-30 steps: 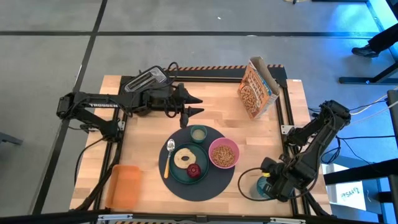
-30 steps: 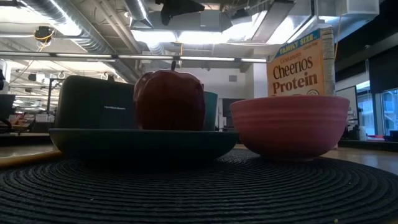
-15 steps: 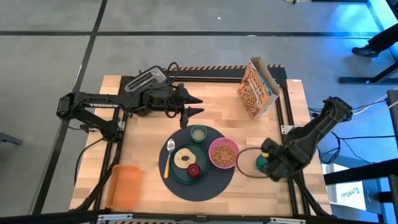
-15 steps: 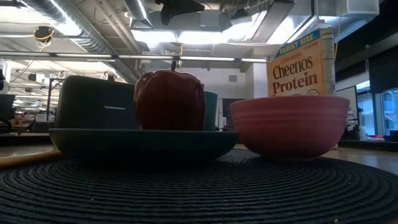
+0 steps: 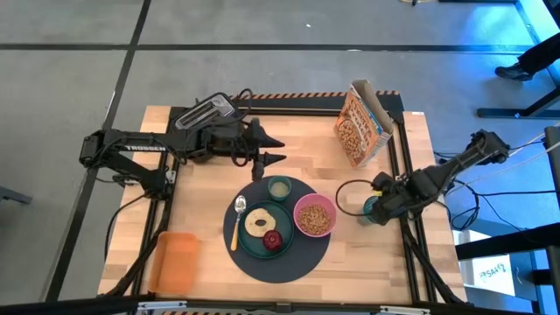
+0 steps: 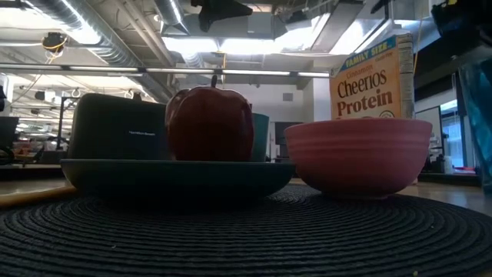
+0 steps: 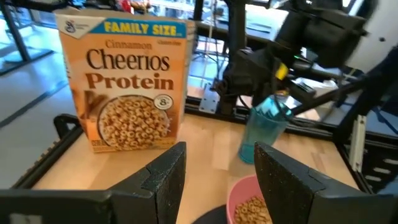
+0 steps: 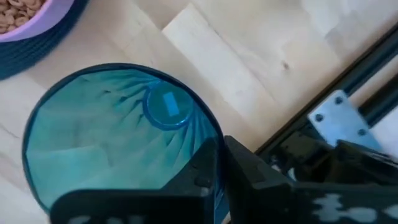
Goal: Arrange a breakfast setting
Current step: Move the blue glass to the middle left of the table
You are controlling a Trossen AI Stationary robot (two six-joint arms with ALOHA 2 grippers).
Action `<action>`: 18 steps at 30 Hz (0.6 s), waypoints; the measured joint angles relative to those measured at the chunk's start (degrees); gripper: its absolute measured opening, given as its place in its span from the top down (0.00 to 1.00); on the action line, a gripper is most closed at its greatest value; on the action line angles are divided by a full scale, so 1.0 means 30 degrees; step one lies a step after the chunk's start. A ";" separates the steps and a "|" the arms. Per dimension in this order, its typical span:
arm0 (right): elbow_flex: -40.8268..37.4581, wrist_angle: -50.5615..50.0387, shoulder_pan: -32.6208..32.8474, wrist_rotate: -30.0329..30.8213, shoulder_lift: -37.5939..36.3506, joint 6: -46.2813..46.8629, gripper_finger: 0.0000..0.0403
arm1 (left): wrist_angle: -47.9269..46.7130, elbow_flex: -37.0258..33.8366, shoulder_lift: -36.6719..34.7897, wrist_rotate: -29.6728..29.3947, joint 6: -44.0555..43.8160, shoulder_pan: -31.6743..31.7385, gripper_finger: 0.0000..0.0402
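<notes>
My right gripper [image 5: 378, 203] is shut on the teal tumbler [image 5: 371, 211], which stands right of the round dark mat [image 5: 262, 262]. On the mat the teal plate [image 5: 249, 242] carries the bagel [image 5: 259, 221] and the red apple [image 5: 274, 239]. The pink bowl [image 5: 315, 216] of cereal, the small teal cup [image 5: 279, 187] and the orange-handled spoon [image 5: 235, 227] also rest on the mat. My left gripper [image 5: 278, 149] is open and empty beyond the mat's far edge. My right gripper holds the tumbler by its rim [image 8: 214, 134], with one finger [image 8: 205, 171] inside and one finger [image 8: 255, 174] outside the wall. The fingers come from above, slanting in from the table's right. The tumbler hangs nearly upright [image 7: 264, 134]; whether its base touches the table, I cannot tell.
A cereal box [image 5: 360, 124] stands at the far right of the table. The black toaster [image 5: 206, 112] sits at the far left, behind my left arm. The flat orange tray [image 5: 178, 260] lies at the near left corner. Bare wood shows between the mat and the box.
My right gripper has carried the teal tumbler from the table's near right corner toward the far edge, to a spot level with the pink bowl. The tumbler has stayed about upright.
</notes>
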 joint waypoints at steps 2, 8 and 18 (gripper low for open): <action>-0.0372 0.0353 -0.0261 -0.0285 -0.0720 0.0088 0.99 | -0.0113 0.0000 0.0000 0.0336 -0.0007 -0.0002 0.55; -0.0458 0.0473 -0.0558 -0.0300 -0.1829 0.0453 0.96 | -0.0299 -0.0002 0.0000 0.0387 -0.0009 0.0000 0.55; -0.0451 0.0499 -0.0551 -0.0284 -0.1946 0.1540 0.72 | -0.0294 0.0000 -0.0007 0.0041 0.0015 0.0396 0.55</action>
